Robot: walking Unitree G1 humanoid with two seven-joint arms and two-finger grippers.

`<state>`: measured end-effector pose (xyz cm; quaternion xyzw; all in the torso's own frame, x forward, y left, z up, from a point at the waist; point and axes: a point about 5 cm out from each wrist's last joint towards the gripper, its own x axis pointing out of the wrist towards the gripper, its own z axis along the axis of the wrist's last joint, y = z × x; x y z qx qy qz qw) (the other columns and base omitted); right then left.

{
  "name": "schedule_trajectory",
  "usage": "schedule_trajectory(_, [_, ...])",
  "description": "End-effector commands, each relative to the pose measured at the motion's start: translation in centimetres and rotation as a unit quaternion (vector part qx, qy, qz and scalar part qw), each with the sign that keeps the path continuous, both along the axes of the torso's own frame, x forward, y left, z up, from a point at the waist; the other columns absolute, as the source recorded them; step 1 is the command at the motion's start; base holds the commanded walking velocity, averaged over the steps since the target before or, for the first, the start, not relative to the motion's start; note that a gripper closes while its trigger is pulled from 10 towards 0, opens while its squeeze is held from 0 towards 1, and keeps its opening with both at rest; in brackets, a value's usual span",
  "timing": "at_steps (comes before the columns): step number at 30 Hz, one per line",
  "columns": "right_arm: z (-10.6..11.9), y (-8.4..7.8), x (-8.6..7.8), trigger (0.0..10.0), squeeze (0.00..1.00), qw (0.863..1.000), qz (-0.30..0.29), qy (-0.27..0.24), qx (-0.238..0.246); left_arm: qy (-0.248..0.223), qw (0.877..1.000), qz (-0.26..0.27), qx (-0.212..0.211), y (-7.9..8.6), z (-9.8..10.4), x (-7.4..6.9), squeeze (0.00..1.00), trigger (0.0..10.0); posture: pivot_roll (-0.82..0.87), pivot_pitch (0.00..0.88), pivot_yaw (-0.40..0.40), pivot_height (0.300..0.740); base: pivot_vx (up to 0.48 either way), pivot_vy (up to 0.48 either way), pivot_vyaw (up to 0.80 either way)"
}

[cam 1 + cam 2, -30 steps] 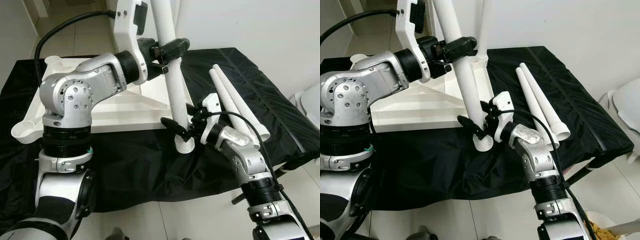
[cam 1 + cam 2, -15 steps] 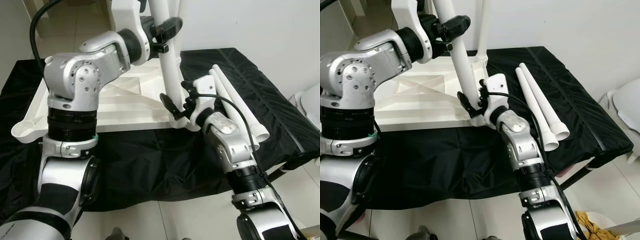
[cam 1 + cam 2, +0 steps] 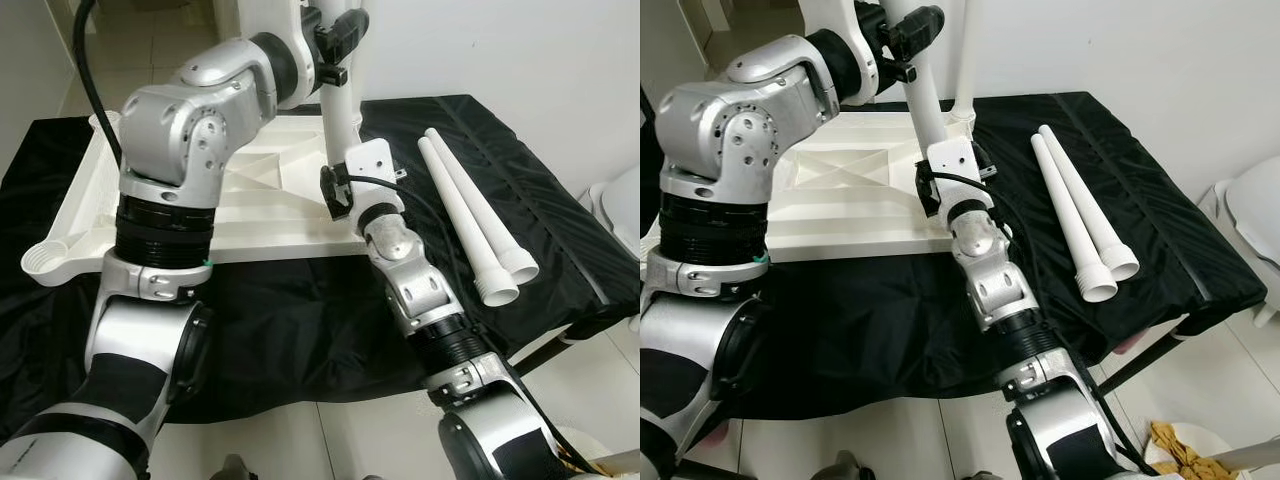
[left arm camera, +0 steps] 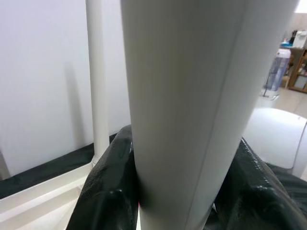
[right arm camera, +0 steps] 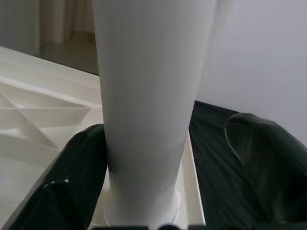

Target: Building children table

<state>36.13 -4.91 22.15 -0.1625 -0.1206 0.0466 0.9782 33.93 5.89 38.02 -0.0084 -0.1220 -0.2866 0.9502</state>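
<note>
White plastic children's tabletop (image 3: pixel 250 205), ribbed underside up, lying on a black cloth (image 3: pixel 300 310) spread over a low surface. One long white tapered plastic leg (image 3: pixel 338 120) standing upright at the near right corner of that tabletop, foot end seated at the corner socket. Left gripper (image 3: pixel 338 35) high on this leg, black fingers (image 4: pixel 108 187) clamped against both its sides, as seen from the left wrist. Right gripper (image 3: pixel 927 190) low down near the base of the same leg, fingers (image 5: pixel 76 172) apart on either side of it; one finger close beside the leg, the other clear of it, with contact not possible to judge. Second slim white upright leg (image 3: pixel 967 55) already standing at the far right corner by the wall. Two more loose white tapered legs (image 3: pixel 475 225) lying side by side on the cloth, right of the tabletop, wide ends toward the robot.
</note>
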Motion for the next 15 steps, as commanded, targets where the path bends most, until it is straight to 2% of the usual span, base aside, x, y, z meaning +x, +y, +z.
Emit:
schedule_trajectory(1, [-0.79, -0.39, 0.23, 10.0, 0.00, 0.999, -0.037, 0.012, -0.013, -0.021, 0.989, 0.145, -0.033, 1.51, 1.51, 0.38, 0.00, 10.0, -0.01, 0.041, -0.021, 0.740, 0.000, 0.000, 0.00])
schedule_trajectory(9, [-0.61, -0.09, 0.30, 10.0, 0.00, 0.998, -0.048, -0.005, -0.028, -0.026, 0.989, 0.140, -0.034, 1.23, 1.81, 0.29, 0.00, 10.0, -0.01, 0.045, -0.023, 0.740, 0.000, 0.000, 0.00])
schedule_trajectory(10, [-0.62, -0.09, 0.38, 9.3, 0.00, 0.998, -0.051, -0.006, -0.025, -0.026, 0.990, 0.137, -0.033, 1.10, 1.84, 0.28, 0.00, 10.0, -0.01, 0.045, -0.023, 0.740, 0.000, 0.000, 0.00])
schedule_trajectory(12, [-0.62, -0.09, 0.38, 9.3, 0.00, 0.998, -0.051, -0.006, -0.025, -0.026, 0.990, 0.137, -0.033, 1.10, 1.84, 0.28, 0.00, 10.0, -0.01, 0.045, -0.023, 0.740, 0.000, 0.000, 0.00])
schedule_trajectory(13, [-0.65, -0.05, 0.45, 4.0, 0.00, 0.998, -0.054, -0.008, -0.027, -0.026, 0.990, 0.135, -0.030, 0.98, 1.85, 0.29, 0.00, 10.0, 0.00, 0.045, -0.023, 0.740, 0.000, 0.000, 0.00])
schedule_trajectory(14, [-0.65, -0.05, 0.45, 4.0, 0.00, 0.998, -0.054, -0.008, -0.027, -0.026, 0.990, 0.135, -0.030, 0.98, 1.85, 0.29, 0.00, 10.0, 0.00, 0.045, -0.023, 0.740, 0.000, 0.000, 0.00])
schedule_trajectory(15, [-0.74, -0.01, 0.48, 1.3, 0.00, 0.998, -0.055, -0.010, -0.028, -0.027, 0.990, 0.133, -0.028, 0.89, 1.85, 0.30, 0.00, 10.0, 0.00, 0.045, -0.023, 0.740, 0.000, 0.000, 0.00])
